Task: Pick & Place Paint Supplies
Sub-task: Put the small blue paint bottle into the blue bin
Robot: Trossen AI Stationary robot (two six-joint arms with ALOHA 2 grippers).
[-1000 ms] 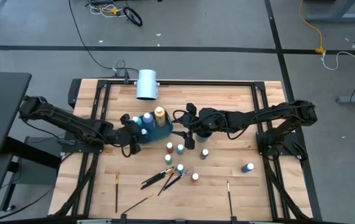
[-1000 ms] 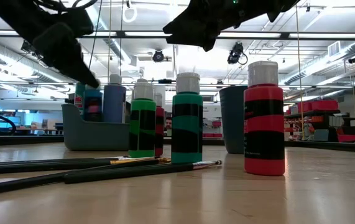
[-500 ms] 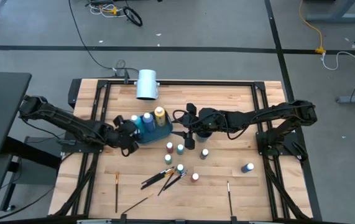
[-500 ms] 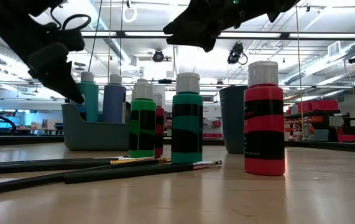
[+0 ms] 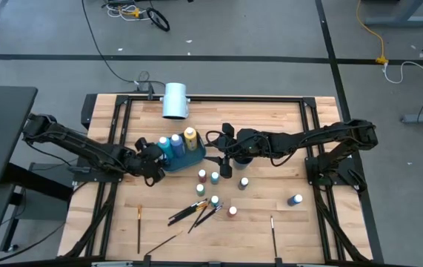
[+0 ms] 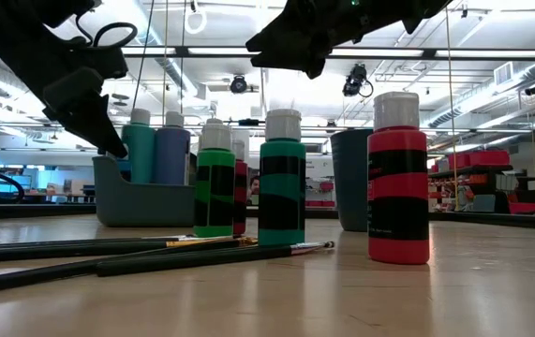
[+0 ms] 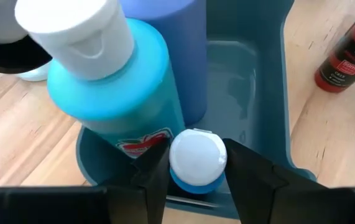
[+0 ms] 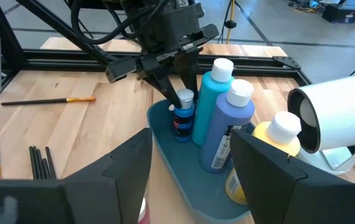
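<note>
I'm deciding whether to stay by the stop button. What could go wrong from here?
1. The left claw stands open around the small blue bottle in the tray. Lifting crookedly, a finger might catch the cap and tip it.
2. The tall teal bottle stands close beside that claw; a sideways move might knock it.
3. The right claw hangs open by the tray's other end, so the arms might collide.

Small blue bottle body mostly hidden under own white cap, label unreadable; teal bottle base hidden by bin wall; red bottle cut off by frame edge; paintbrushes too small in high view to count, perhaps four; left gripper fingertips hidden behind bin in low view
</note>
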